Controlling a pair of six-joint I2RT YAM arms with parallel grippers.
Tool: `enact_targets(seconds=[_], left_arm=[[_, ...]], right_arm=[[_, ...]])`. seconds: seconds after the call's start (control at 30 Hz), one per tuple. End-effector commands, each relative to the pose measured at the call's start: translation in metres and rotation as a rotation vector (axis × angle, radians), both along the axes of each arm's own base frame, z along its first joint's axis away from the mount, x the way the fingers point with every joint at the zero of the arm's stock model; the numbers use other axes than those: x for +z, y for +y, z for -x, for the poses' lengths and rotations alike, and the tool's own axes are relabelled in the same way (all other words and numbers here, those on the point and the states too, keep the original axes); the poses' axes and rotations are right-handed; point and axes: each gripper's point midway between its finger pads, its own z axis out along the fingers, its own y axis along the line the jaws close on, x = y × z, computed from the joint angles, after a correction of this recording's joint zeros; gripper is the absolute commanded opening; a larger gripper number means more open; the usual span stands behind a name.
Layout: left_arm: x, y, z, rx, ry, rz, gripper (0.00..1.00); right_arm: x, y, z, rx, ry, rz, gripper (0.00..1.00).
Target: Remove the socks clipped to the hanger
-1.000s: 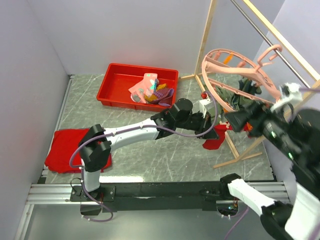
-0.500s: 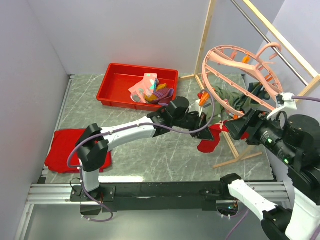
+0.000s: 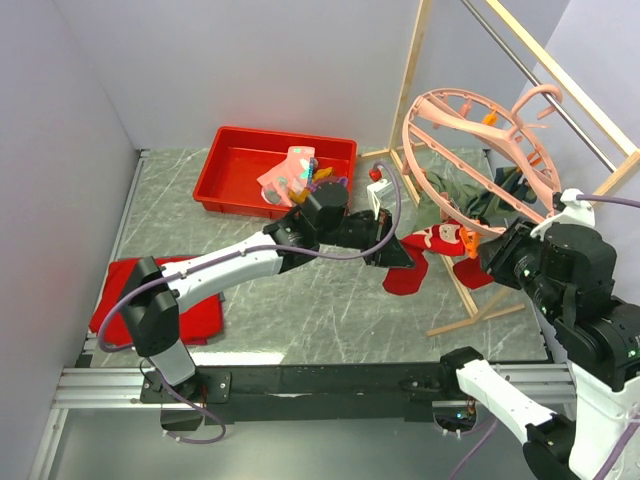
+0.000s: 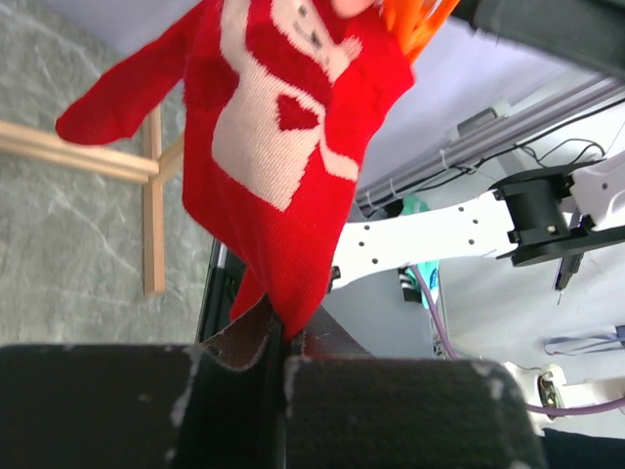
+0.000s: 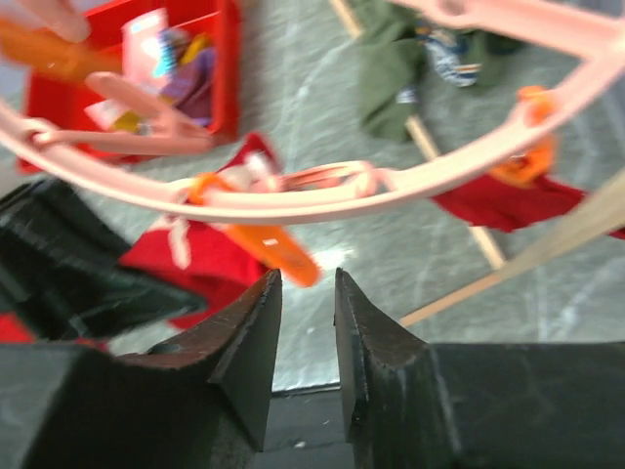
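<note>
Far left, near edge: flat red cloth [image 3: 108, 295] on the marble table [image 3: 300, 310], its right part under the left arm's elbow. Bare marble shows between the cloth and the red tray [image 3: 235, 206], which sits further back by the rear wall. A heap of loose socks [image 3: 297, 172], pink, yellow and purple, lies in the tray's right half.

The left arm reaches right across the table's middle, w/ open marble on its near side up to the base rail. Left gripper [image 4: 283, 342] is closed tight, pinching the low tip of a red sock w/ white pattern [image 4: 283, 127]. The sock stretches up and right to an orange clip [image 4: 415, 20] at its top edge.

Right of that is the wooden frame [image 3: 418, 70], w/ 1 foot strip on the table just beside the sock. The pink ring hanger [image 3: 470, 130] is tilted steeply inside the frame, low rim toward the table. An olive sock [image 3: 462, 190] hangs under it at the back. A 2nd red sock [image 5: 508, 205] hangs from another orange clip [image 5: 532, 156] near the frame post.

Right gripper [image 5: 303, 283]: fingers a narrow slit apart, nothing between them, tips just short of the hanger rim.
</note>
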Motion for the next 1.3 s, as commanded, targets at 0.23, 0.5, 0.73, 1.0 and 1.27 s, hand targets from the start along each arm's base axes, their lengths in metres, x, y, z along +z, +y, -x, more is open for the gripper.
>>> enact_targets(seconds=[0.23,0.5,0.73,1.0,1.27], left_arm=[[0.016,0.009,0.012,-0.038,-0.031,0.034,0.04],[0.013,0.007,0.019,-0.082,0.0,0.035,0.04],[0.008,0.006,0.043,-0.136,0.031,0.036,0.04],[0.024,0.01,0.07,-0.207,0.013,0.073,0.04],[0.04,0.013,0.079,-0.26,0.006,0.108,0.04]], right_arm=[[-0.032,-0.008,-0.022,-0.036,0.029,0.093,0.31],[0.009,0.034,-0.024,0.135,-0.159,-0.101,0.39],[0.007,0.026,-0.027,0.06,-0.134,-0.126,0.55],[0.007,0.01,-0.008,-0.007,-0.102,-0.11,0.58],[-0.001,-0.002,0.005,-0.052,-0.095,-0.096,0.57]])
